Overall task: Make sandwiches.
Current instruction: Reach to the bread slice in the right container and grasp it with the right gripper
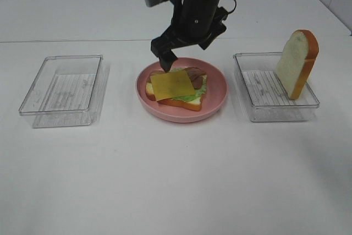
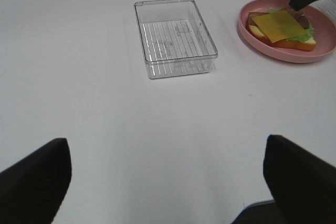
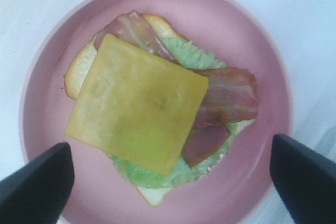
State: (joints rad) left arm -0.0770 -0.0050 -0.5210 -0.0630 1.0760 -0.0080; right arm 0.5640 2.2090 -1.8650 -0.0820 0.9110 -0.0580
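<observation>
At the left of the exterior high frame an empty-looking clear tray sits on the white worktop. The left pincer appears only in its wrist view, hanging over bare worktop with its two dark fingers spread wide and gripping nothing. In the middle, the pink plate carries the sandwich: a bread slice, lettuce, bacon and a yellow cheese square on top. The right pincer hangs just above the plate's upper left rim, fingers wide apart and empty. At the right, a second clear tray holds one bread slice standing upright.
</observation>
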